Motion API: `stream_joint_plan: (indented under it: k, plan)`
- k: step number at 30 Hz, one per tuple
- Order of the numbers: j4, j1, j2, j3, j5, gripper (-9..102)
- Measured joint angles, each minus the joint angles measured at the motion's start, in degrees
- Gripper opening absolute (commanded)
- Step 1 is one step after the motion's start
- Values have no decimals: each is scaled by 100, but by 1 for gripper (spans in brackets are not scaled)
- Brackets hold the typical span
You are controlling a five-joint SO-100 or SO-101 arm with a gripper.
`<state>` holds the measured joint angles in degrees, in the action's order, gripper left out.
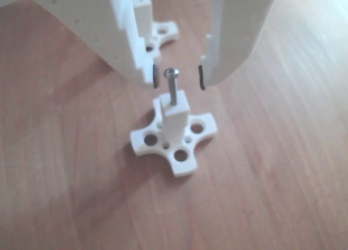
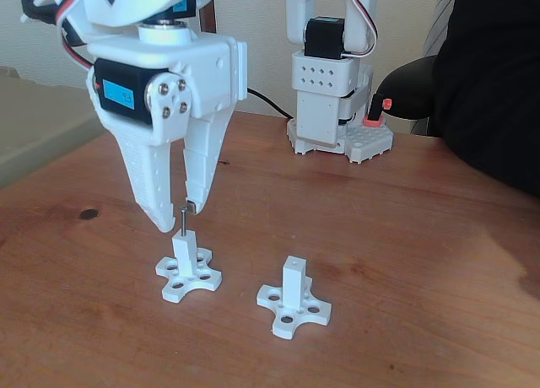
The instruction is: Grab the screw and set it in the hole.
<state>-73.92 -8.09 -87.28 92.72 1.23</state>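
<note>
Nearest the fixed camera, a second white post (image 2: 293, 274) stands unused on the table (image 2: 439, 261) at four o'clock from the gripper (image 2: 178, 218), whose jaws are parted and hold nothing. By my judgement the placing step is still to come: the screw (image 1: 172, 87) stands upright in the hole of the other post (image 1: 175, 115), so the next move calls for closing the jaws on the screw. Only the other view shows both fingertips apart from the screw head, at three and nine o'clock.
</note>
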Motion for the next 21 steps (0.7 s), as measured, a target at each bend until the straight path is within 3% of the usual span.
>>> stream_joint_plan:
  k: [21]
  plan:
    - [88,0,105,0,0,9]
